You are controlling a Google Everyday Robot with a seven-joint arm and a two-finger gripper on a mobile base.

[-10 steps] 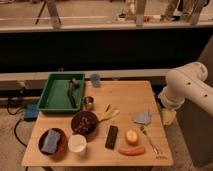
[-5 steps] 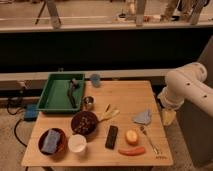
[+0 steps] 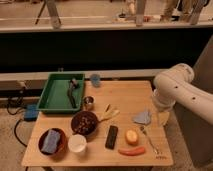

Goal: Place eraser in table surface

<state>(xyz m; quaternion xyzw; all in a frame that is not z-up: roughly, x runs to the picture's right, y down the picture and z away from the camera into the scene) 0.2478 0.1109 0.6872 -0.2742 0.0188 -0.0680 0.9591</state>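
The eraser (image 3: 111, 136), a small flat black bar, lies flat on the light tan wooden table surface (image 3: 125, 97), near the front middle. It sits just left of a yellow round piece (image 3: 131, 136) and above an orange carrot-like piece (image 3: 131, 150). My gripper (image 3: 163, 118) hangs at the end of the white arm (image 3: 176, 89) over the table's right edge, well to the right of the eraser and apart from it. It holds nothing that I can see.
A green tray (image 3: 50, 95) with a dark tool (image 3: 72, 90) stands at the back left. On the table are a blue cup (image 3: 95, 79), a metal cup (image 3: 88, 103), a dark bowl (image 3: 84, 123), a white cup (image 3: 77, 143), a bowl holding a blue sponge (image 3: 52, 141), a grey cloth (image 3: 142, 117) and a utensil (image 3: 149, 138).
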